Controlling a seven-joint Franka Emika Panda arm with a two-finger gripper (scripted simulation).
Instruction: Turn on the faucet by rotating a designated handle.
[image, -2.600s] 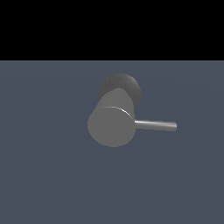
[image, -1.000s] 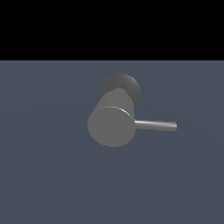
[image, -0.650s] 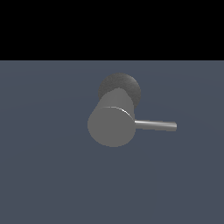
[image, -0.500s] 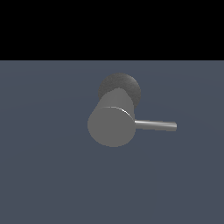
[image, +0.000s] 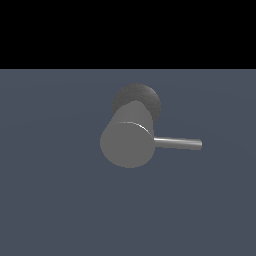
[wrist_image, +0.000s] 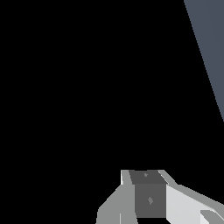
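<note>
One faucet, one handle toward the exterior view's right

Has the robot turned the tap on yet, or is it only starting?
Only starting, it seems. Nothing looks done: the handle sticks out sideways from the faucet, toward the exterior view's right, with nothing touching it. The arm is absent from the exterior view. The wrist view shows only part of the tool against blackness, holding nothing visible. Reaching and rotating the handle are all left.

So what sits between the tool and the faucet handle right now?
Cannot say. The exterior view shows the faucet and handle alone on bare floor; the wrist view shows only the tool, no faucet.
</note>
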